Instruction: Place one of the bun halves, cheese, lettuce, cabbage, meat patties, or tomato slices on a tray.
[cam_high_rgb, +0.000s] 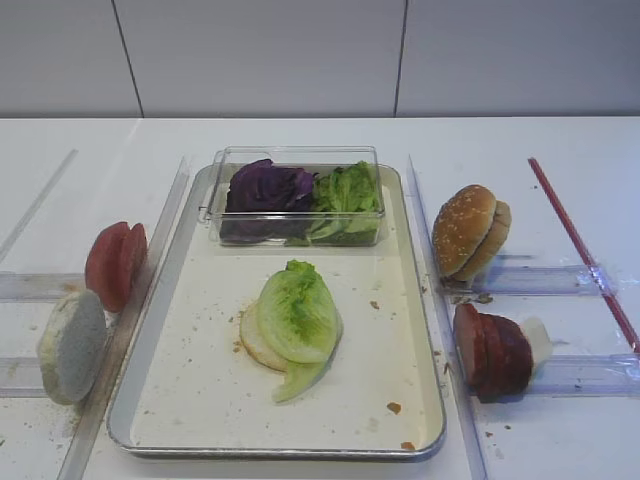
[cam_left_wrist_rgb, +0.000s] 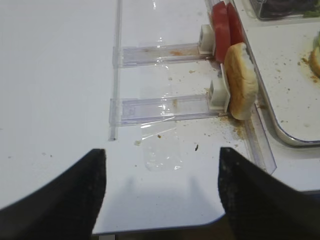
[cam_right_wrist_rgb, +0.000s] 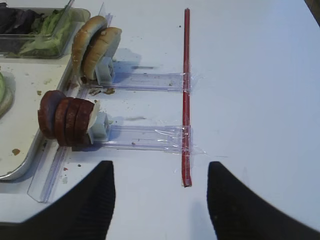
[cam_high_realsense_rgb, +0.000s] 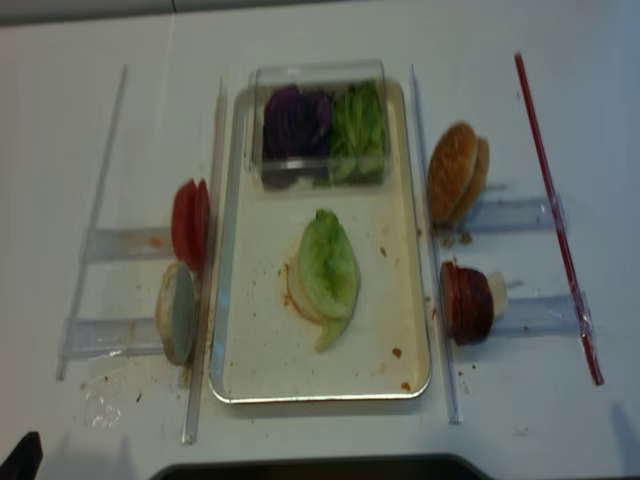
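Lettuce (cam_high_rgb: 298, 312), a pale green crinkled leaf, lies in the middle of the tray (cam_high_rgb: 200, 395), draped over a flat pale bun disc (cam_high_rgb: 254, 342) whose edge shows at the leaf's left. At the far end of the tray sits a clear plastic box (cam_high_rgb: 297, 197) holding purple cabbage (cam_high_rgb: 266, 188) on the left and more green leaves (cam_high_rgb: 346, 190) on the right. Crumbs fleck the tray bottom.

On the tabletop (cam_high_rgb: 560, 200) right of the tray, sesame bun halves (cam_high_rgb: 469, 231) stand on edge in a clear rack, and nearer, a row of meat patties (cam_high_rgb: 492, 351) stands in another. A red strip (cam_high_rgb: 583, 253) runs along the far right. Left of the tray, tomato slices (cam_high_rgb: 115, 264) stand upright, with another pale bun half (cam_high_rgb: 71, 346) nearer.

Right gripper (cam_right_wrist_rgb: 161, 200) hovers above the bare tabletop near the red strip, jaws spread wide and holding nothing. Left gripper (cam_left_wrist_rgb: 162, 202) hangs over the near left tabletop, jaws likewise parted and empty.
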